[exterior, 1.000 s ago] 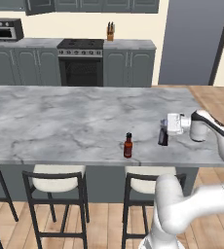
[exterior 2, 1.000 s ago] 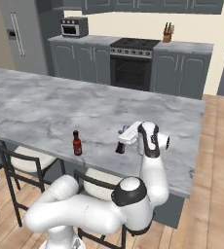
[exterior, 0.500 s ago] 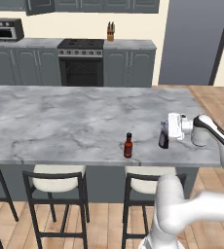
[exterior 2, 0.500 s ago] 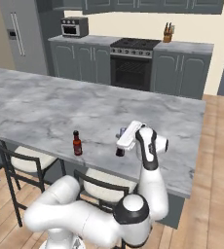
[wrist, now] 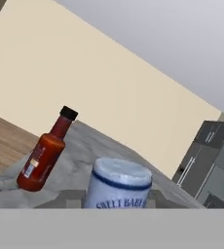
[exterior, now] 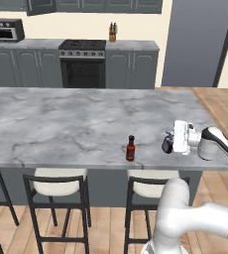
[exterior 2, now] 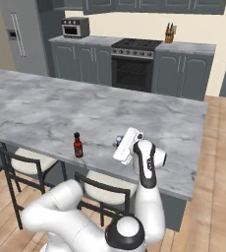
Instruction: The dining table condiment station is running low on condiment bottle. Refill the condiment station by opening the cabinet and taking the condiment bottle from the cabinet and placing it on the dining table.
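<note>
Squat dark purple bottle with pale label and lilac cap (wrist: pixel 118 185) tilted at the marble-topped table (exterior: pixel 61 124), near its right front edge, between the end effector (exterior: pixel 169 144) fingers. Clamped or released: cannot tell. Placing step, seemingly; next: open, withdraw clear. 1 slim red-brown, black-capped bottle (exterior: pixel 131 149) nearby, 2 bottles total.

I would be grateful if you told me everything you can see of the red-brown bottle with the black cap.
The red-brown bottle is slim, with a narrow neck, black cap and small pale label low on its body. It looks glossy, like glass or plastic. It stands upright on the dining table near the stool-side edge, apart from the gripper and the condiment bottle there. Nothing but the marble touches it.
</note>
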Controlling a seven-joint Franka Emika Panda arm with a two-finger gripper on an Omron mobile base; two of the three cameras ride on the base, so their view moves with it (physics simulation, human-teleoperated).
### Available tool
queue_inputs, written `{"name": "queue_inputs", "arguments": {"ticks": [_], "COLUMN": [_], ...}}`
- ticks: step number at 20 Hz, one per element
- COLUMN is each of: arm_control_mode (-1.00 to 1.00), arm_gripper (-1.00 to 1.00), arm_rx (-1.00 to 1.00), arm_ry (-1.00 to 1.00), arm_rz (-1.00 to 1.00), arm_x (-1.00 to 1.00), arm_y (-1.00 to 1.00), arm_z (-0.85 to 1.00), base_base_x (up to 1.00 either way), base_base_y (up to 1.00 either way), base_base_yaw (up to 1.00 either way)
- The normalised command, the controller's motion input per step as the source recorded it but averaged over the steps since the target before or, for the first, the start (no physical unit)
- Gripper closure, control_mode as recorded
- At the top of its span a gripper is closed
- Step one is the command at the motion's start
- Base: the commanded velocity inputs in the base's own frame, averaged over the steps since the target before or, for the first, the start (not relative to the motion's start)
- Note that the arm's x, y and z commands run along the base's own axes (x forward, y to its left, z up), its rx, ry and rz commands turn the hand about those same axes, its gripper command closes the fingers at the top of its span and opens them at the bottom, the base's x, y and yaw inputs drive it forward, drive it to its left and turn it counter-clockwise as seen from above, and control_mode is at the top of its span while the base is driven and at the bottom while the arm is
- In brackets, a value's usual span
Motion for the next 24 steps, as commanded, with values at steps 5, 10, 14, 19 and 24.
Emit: {"name": "queue_inputs", "arguments": {"ticks": [5,10,14,19,24], "arm_control_mode": [-1.00,-1.00,-1.00,-1.00,-1.00], "arm_gripper": [-1.00,-1.00,-1.00,-1.00,-1.00], "arm_rx": [-0.02,0.00,0.00,0.00,-0.07], "arm_ry": [0.07,0.05,0.00,0.00,0.00], "arm_rz": [0.00,0.00,0.01,0.00,0.00], "arm_x": [0.17,0.19,0.02,-0.06,-0.11], "arm_y": [0.02,-0.07,-0.20,-0.11,0.00], "arm_z": [-0.02,0.00,0.07,0.37,0.67], "base_base_x": [0.00,0.00,0.00,0.00,0.00], "base_base_y": [0.00,0.00,0.00,0.00,0.00], "base_base_yaw": [0.00,0.00,0.00,0.00,0.00]}}
